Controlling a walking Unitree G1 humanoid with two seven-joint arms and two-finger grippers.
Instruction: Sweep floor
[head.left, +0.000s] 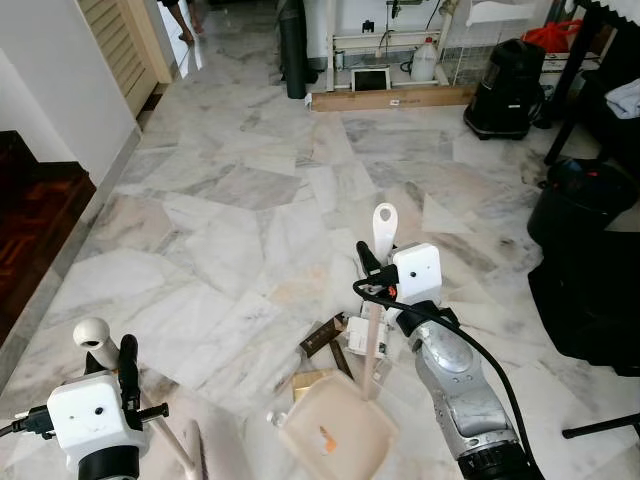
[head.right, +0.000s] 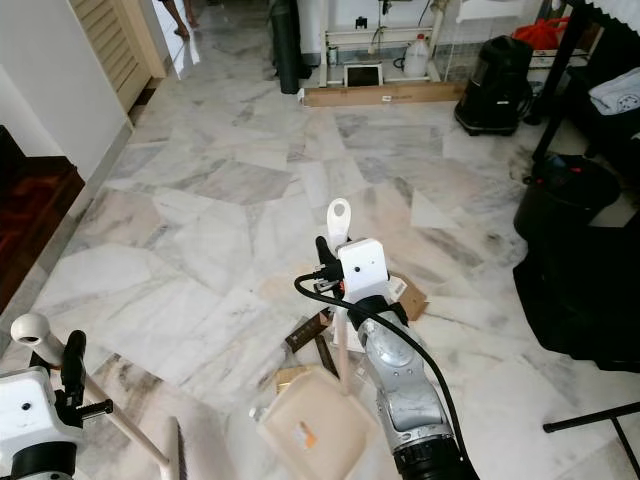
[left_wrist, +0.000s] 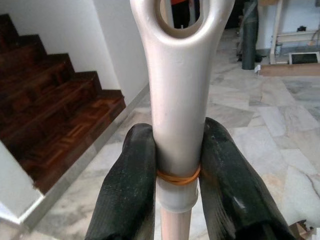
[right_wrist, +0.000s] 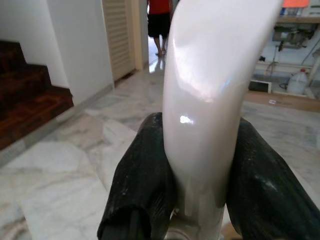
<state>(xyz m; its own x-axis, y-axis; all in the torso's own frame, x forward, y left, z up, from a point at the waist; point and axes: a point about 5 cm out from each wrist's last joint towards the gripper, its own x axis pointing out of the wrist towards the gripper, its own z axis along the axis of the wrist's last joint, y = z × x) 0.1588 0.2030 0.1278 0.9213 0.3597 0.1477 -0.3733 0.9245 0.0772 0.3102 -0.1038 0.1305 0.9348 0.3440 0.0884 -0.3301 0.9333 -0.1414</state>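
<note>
Left end effector (left_wrist: 177, 185) clamps broom handle (left_wrist: 177, 100); right end effector (right_wrist: 195, 175) clamps dustpan handle (right_wrist: 210, 100).

The left gripper (left_wrist: 178, 165) clamps its two black fingers (left_wrist: 127, 190) against either side of a glossy cream plastic broom handle (left_wrist: 178, 100), which ends in a hanging loop. An orange rubber band (left_wrist: 177, 175) circles the handle between the fingers. Beyond the handle, dark wooden stairs (left_wrist: 47, 115) rise beside pale marble floor tiles (left_wrist: 280, 125).
</note>
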